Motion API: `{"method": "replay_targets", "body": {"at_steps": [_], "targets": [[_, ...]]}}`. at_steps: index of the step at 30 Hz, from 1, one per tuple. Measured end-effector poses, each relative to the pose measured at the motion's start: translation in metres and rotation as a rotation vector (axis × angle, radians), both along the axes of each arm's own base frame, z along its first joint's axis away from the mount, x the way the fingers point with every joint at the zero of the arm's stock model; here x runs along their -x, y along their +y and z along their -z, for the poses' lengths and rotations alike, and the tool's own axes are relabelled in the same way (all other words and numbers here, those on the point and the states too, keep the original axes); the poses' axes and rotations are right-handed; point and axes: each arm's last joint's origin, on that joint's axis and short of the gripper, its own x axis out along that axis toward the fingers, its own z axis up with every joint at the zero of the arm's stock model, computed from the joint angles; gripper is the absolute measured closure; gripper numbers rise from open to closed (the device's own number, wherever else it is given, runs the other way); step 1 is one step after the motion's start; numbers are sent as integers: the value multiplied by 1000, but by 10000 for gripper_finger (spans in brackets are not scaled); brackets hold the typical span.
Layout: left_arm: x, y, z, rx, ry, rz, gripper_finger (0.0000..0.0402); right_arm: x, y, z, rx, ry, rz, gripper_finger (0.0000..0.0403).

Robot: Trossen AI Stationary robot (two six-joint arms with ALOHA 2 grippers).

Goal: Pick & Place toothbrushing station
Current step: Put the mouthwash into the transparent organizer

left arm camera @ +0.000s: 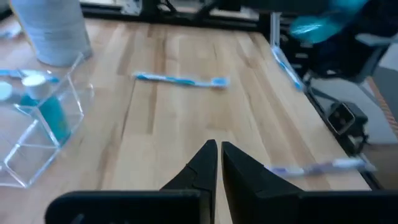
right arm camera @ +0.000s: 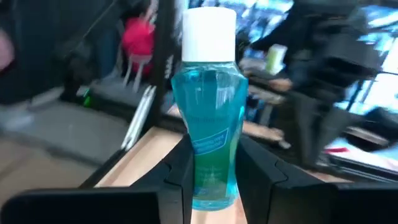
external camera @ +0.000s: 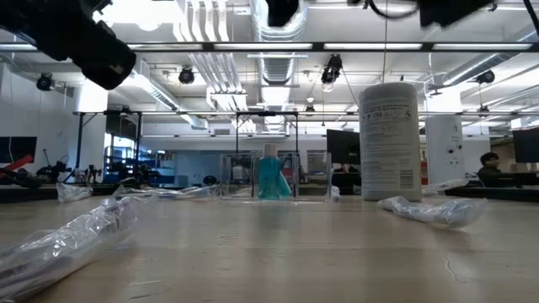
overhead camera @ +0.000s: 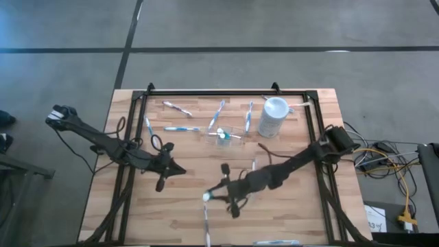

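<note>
Right wrist view shows the right gripper [right arm camera: 211, 168] closed on a small teal bottle [right arm camera: 208, 118] with a white cap. The bottle stands up straight between the two dark fingers. From above, this gripper [overhead camera: 211, 195] is over the near middle of the tabletop [overhead camera: 185, 219], and the white cap shows at its tip. A toothbrush [overhead camera: 206, 221] in clear wrap lies just beside it, nearer the front edge.

Left wrist view shows the left gripper [left arm camera: 217, 165] with its fingers closed together and nothing between them. From above, it [overhead camera: 162, 180] is over the left part of the tabletop, well apart from the right gripper.

Farther back, a small clear holder [overhead camera: 226, 134] sits near the middle of the tabletop. A second teal bottle [overhead camera: 221, 135] stands in it. In the low view, that bottle [external camera: 271, 177] shows upright inside the clear walls [external camera: 240, 177].

A tall white cup [overhead camera: 274, 116] stands just to the right of the holder, near the back. In the low view it [external camera: 389, 139] looks taller than the holder.

More toothbrushes lie flat near the back. One [overhead camera: 177, 108] is at the back left, one [overhead camera: 181, 128] is left of the holder, and two [overhead camera: 218, 113] are behind the holder. Another one [overhead camera: 147, 125] lies by the left rail. In the low view, clear crinkly wrap [external camera: 67, 240] lies close on the left, and another wrapped piece [external camera: 429, 209] lies on the right.
</note>
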Motion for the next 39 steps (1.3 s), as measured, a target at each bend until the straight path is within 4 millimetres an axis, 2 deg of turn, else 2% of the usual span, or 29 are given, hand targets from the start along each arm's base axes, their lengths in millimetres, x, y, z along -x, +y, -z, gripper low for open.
{"method": "replay_targets", "body": {"at_steps": [4,9,17,23,28,34,39], "targets": [[-8,-4,-6,18,-82,4,366,16,-15,19,-85,-45,18,317],[-20,-10,-27,-5,-140,24,312,24,-29,37,-162,-12,55,317],[-56,-26,-52,-66,-143,-32,212,21,-33,49,-177,51,159,313],[-75,-34,-67,-100,-228,-41,162,19,-35,47,-152,47,213,312],[-84,-38,-60,-122,-212,-41,145,16,-34,44,-137,34,210,312],[-91,-37,-49,-127,-176,-87,147,13,-32,39,-126,15,208,312],[-91,-37,-50,-122,-181,-84,149,13,-32,39,-124,13,206,312]]}}
